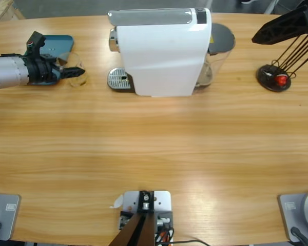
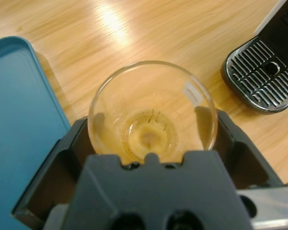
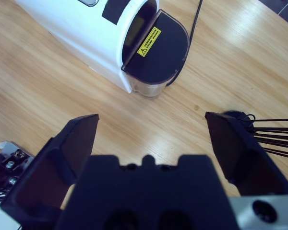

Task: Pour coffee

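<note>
No dark coffee is seen in the clear tumbler [image 2: 152, 112]; only a faint yellowish tint shows at its bottom. The tumbler is held upright between the jaws of the left gripper [image 2: 152, 139], which are clenched against its two sides. It stands at the left end of the wooden counter [image 1: 154, 148], just beside a blue tray [image 2: 19, 124] and near the ribbed drip grate [image 2: 264, 76] of the white coffee machine [image 1: 164, 51]. The left arm is seen entering from the left edge in the high view.

The machine is placed at the back middle of the counter, with a dark-lidded water tank [image 3: 158, 52] at its far side, bearing a yellow warning label. A thin black cable is seen leading away behind it.

The right gripper [image 3: 151, 139] is held above the counter's right end with its jaws released and spread wide, nothing between them. Beside it stands a black wire rack [image 1: 274, 77] on a round base with a red spot. The counter is of pale, glossy, long-grained wood.
</note>
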